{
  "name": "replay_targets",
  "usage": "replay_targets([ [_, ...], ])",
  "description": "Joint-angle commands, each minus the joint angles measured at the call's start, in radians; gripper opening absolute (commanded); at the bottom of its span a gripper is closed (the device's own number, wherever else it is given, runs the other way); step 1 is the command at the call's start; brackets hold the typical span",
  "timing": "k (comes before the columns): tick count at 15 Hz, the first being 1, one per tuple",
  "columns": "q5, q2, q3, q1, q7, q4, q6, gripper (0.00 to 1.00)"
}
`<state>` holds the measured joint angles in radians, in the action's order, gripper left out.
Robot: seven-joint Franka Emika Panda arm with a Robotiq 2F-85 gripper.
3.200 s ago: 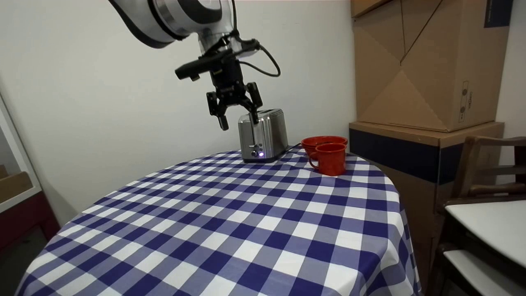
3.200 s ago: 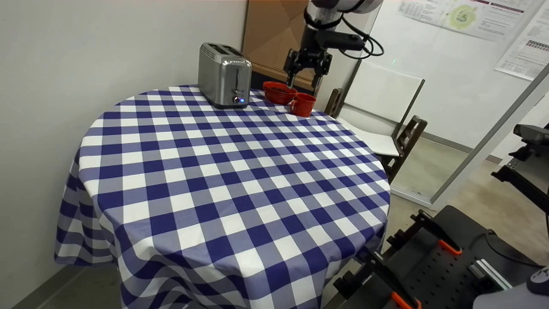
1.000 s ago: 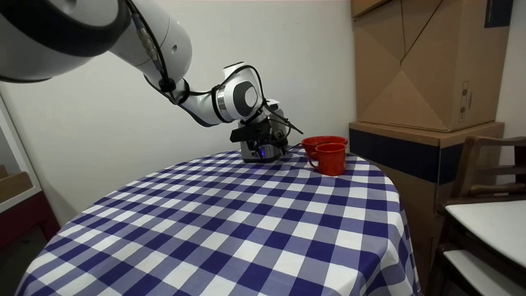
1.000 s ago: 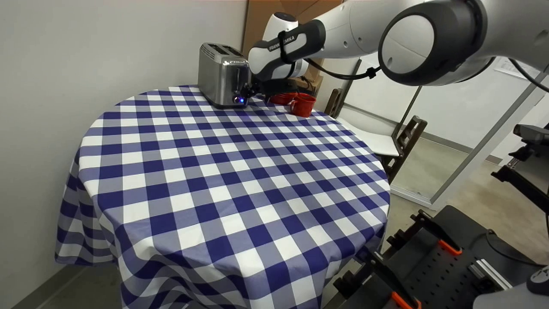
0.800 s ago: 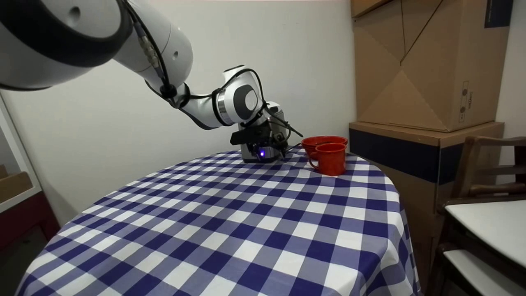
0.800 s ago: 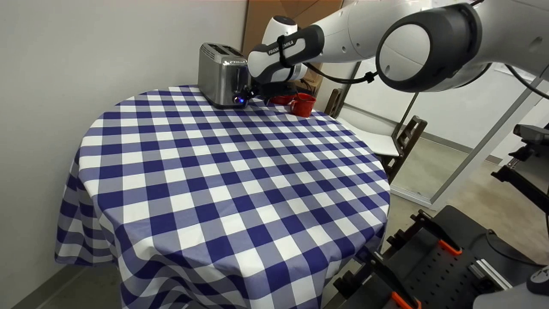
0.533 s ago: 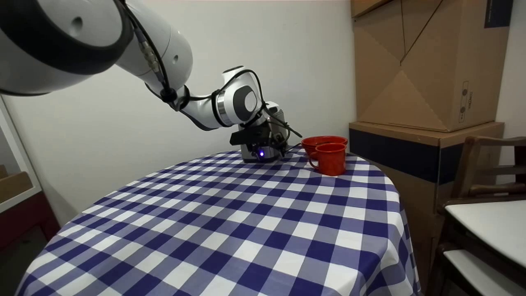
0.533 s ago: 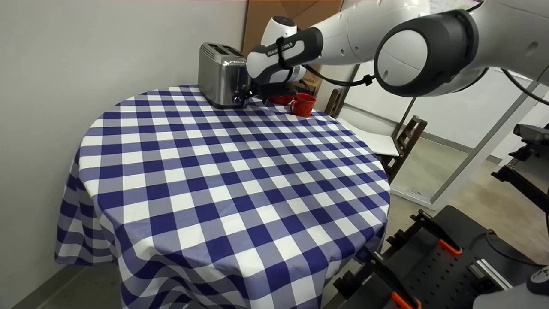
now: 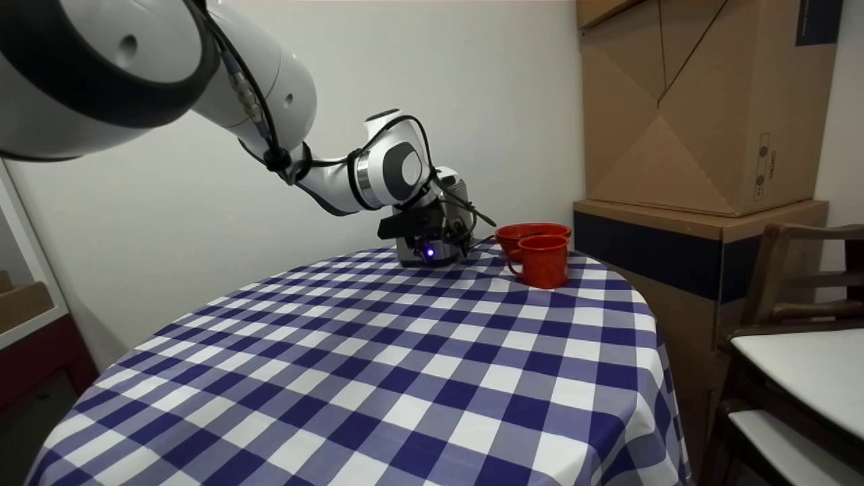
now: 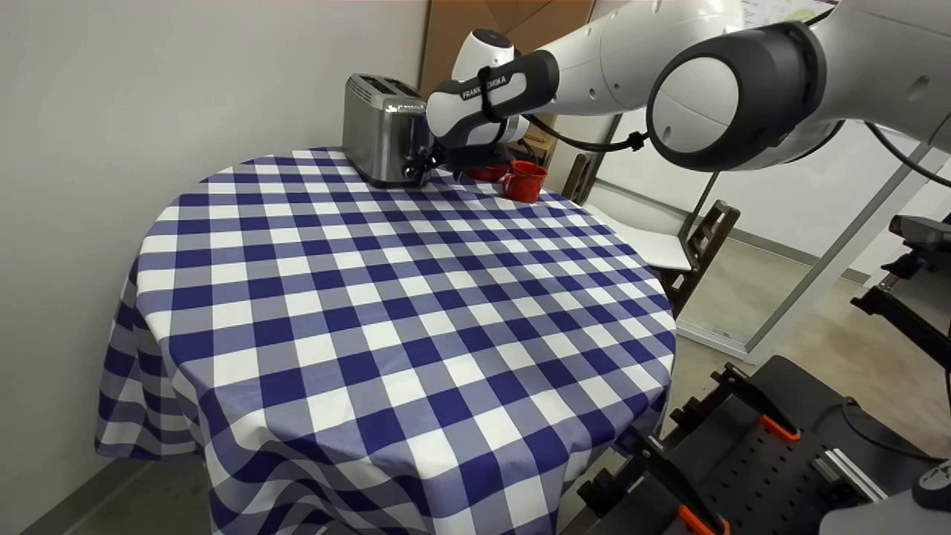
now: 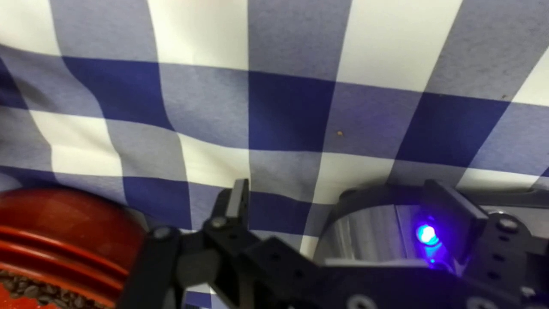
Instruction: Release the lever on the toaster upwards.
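The gripper (image 11: 339, 199) hangs at the front of the toaster (image 10: 380, 134), its fingers (image 11: 235, 201) spread wide, a rounded corner of the metal showing between them in the wrist view. The toaster stands upright on the far part of the checked tablecloth (image 10: 371, 297), left of the red mug (image 9: 545, 263) and red bowl (image 9: 507, 241). It is boxy and silver, slotted on top, dark at the base, a blue-violet light (image 11: 426, 234) glowing on its front. The lever seems hidden behind the gripper; how high it sits, I cannot tell.
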<state>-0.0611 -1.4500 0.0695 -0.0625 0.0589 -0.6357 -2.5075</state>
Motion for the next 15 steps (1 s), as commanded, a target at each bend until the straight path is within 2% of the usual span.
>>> replay_targets([
  [1, 0.014, -0.028, -0.02, -0.01, -0.011, 0.063, -0.042, 1.0],
  [7, 0.02, -0.015, -0.058, -0.026, -0.029, 0.067, -0.053, 1.0],
  [15, 0.018, 0.005, -0.11, -0.048, -0.027, 0.066, 0.064, 1.0],
])
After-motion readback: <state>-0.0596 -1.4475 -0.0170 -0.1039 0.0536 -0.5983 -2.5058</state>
